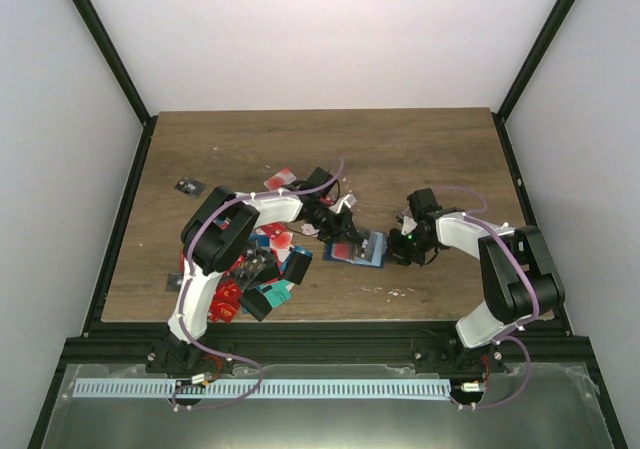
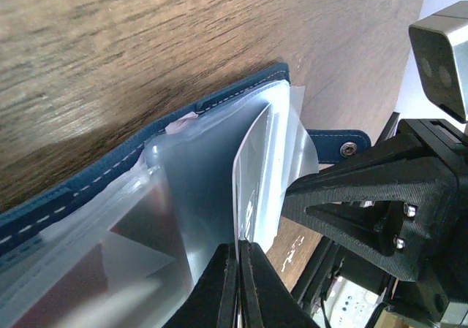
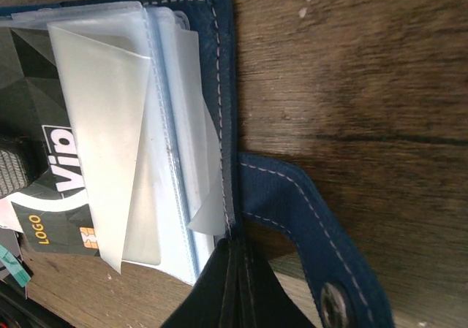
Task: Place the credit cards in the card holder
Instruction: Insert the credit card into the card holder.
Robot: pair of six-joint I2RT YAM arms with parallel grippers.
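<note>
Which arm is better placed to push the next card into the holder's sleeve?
Left. The left gripper, shut, pinches a card among the clear sleeves of the card holder. The right gripper is shut on that holder's edge beside the clasp tab, seemingly steadying it.

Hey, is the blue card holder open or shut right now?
Open. The dark blue stitched card holder lies spread on the wooden table, clear plastic sleeves fanned out, snap tab unfastened.
</note>
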